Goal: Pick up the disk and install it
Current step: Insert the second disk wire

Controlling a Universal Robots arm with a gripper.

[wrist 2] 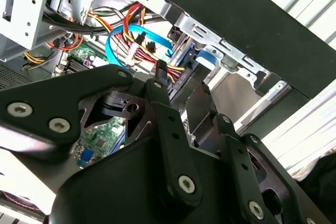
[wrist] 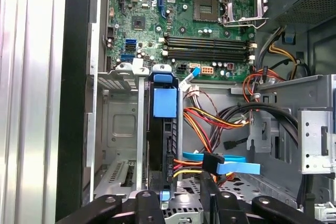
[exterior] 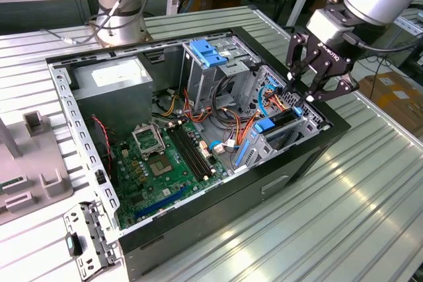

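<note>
We are finding almost nothing that can be read. In the exterior view we are seeing a short line of white lettering on the black body of the gripper (exterior: 301, 94). We are also seeing a white sticker (exterior: 115, 74) lying on top of the grey power-supply box (exterior: 112, 102), its print too small to make out. In the first wrist view we are seeing fine white markings scattered across the green motherboard (wrist: 210, 24), and none of them is legible.
</note>
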